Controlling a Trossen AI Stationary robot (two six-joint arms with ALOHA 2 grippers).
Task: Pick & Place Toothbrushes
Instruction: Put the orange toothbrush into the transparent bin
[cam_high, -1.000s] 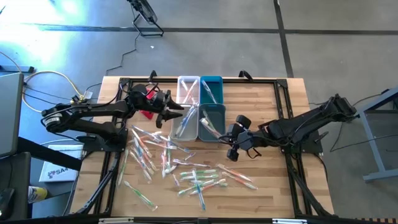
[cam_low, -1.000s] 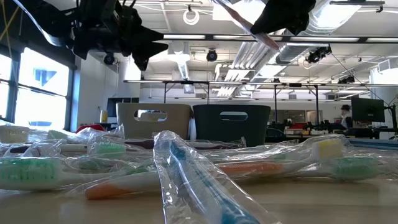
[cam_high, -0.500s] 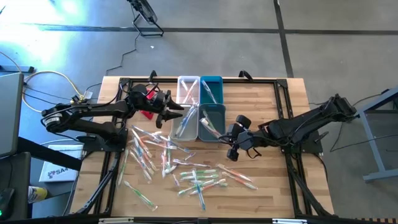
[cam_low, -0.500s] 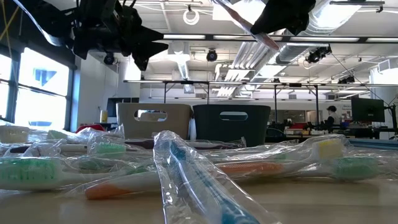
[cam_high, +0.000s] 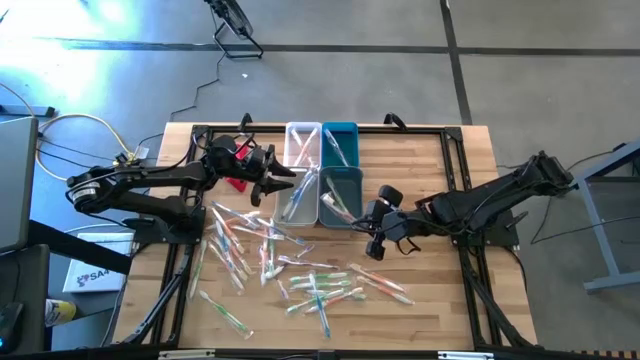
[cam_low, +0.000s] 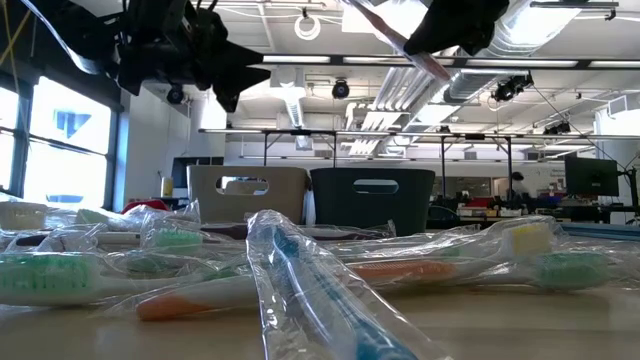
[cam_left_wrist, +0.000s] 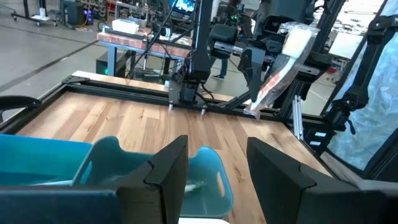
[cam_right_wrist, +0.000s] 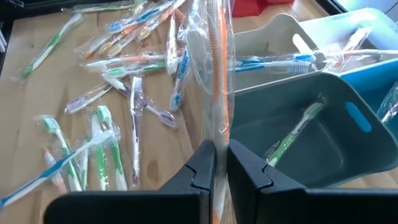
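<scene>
Nothing much changed vs. a sec ago: both arms are held where they were. The right end effector (cam_right_wrist: 222, 163), at centre-right of the high view, is seen pinched tight on an orange-handled toothbrush (cam_right_wrist: 219, 74) in its clear wrapper, hung just beside the grey bin (cam_right_wrist: 298, 146). The brush is kept up off the surface (cam_high: 430, 300), not yet dropped. The left end effector (cam_left_wrist: 217, 163), at upper centre-left of the high view, is held spread and empty, by the white bin (cam_high: 298, 195) and over the bins. The loose toothbrushes (cam_high: 290, 265) are left scattered lower centre of the frame, with a few already in the bins. Judged: a pause before the next move; carrying the brush left across the bins toward the open left gripper looks next, w/ plenty of pile left to clear.
</scene>
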